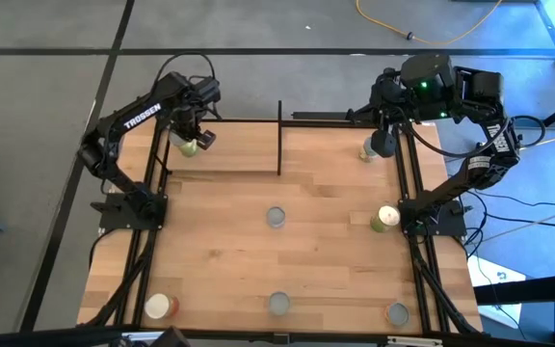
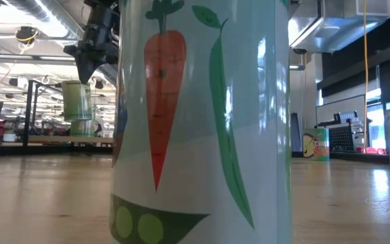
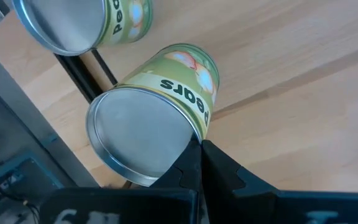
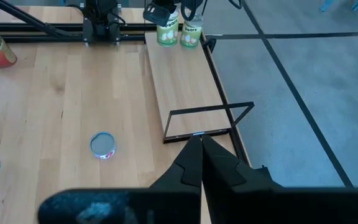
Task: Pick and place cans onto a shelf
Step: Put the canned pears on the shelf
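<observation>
The left gripper [image 1: 193,130] is pinching a pears can [image 3: 157,118] over the shelf [image 4: 182,87], risking toppling its neighbour [image 3: 82,25]; the right gripper [image 4: 201,149] is hanging pressed together.

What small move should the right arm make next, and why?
Probably open the right end effector: its fingers are shut and empty, and a green can stands just beside it at the table's far right corner, not yet on the shelf, where the left end effector is at a pears can.
</observation>
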You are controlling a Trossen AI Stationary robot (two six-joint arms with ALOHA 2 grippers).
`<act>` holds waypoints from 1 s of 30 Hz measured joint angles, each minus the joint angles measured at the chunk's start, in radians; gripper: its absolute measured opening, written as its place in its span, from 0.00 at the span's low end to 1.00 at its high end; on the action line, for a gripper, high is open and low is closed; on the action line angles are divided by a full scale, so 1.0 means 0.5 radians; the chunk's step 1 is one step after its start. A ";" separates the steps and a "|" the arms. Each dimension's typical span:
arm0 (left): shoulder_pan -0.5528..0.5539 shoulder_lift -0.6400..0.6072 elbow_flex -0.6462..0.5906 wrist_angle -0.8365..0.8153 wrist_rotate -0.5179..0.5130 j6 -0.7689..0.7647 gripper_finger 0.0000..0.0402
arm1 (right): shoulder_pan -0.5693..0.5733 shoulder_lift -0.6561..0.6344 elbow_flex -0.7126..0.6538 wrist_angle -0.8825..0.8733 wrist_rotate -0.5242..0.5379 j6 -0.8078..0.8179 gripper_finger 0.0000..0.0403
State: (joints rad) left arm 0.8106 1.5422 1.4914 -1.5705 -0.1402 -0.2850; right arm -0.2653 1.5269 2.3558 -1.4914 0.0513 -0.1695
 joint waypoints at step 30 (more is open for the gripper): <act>-0.032 -0.228 -0.341 0.023 -0.106 0.015 0.00 | 0.000 0.000 0.000 -0.003 0.000 0.015 0.01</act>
State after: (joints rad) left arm 0.7944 1.4283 1.3209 -1.5589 -0.1934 -0.2775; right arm -0.2653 1.5269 2.3558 -1.4929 0.0513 -0.1619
